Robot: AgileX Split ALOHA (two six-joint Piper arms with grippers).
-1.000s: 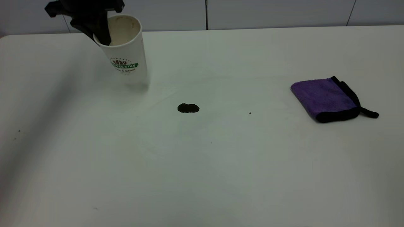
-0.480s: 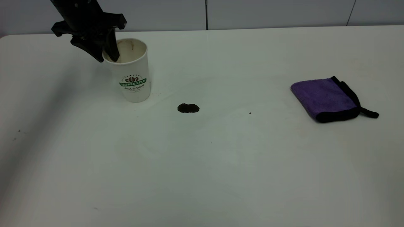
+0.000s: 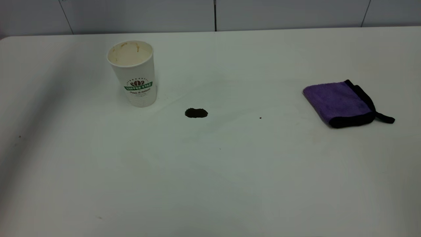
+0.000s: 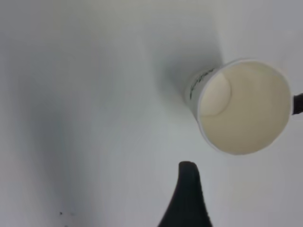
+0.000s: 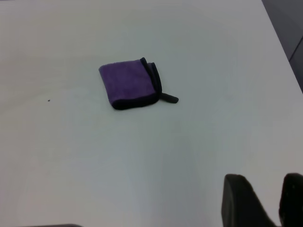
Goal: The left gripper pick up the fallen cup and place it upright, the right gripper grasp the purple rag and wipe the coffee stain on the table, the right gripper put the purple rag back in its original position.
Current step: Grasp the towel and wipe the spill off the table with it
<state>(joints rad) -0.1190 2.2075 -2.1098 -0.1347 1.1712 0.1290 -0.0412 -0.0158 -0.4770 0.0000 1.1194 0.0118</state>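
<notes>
The cup (image 3: pixel 133 73) is seen standing upright on the table (image 3: pixel 210 171), at the far left, its long axis vertical and its open mouth turned upward; the green logo band faces the near side. In the left wrist view the cup (image 4: pixel 239 105) is looked into from above, its cream inside showing. The left gripper (image 4: pixel 241 189) is held above the cup and apart from it; one dark finger (image 4: pixel 187 196) is seen just beside the rim and a sliver of the other at the picture's edge, so the jaws stand apart with nothing between them.

The coffee stain (image 3: pixel 196 113) lies on the table just right of the cup and slightly nearer, its oval running left to right. A tiny dark speck (image 3: pixel 260 118) lies between the stain and the purple rag (image 3: pixel 340 102). The rag lies flat at the far right, well apart from the cup, its black loop tab pointing right.

The right gripper (image 5: pixel 265 201) is held above the table, well apart from the purple rag (image 5: pixel 129 82); its fingers are partly open. Nothing is seen lying between the rag and the stain but the speck.
</notes>
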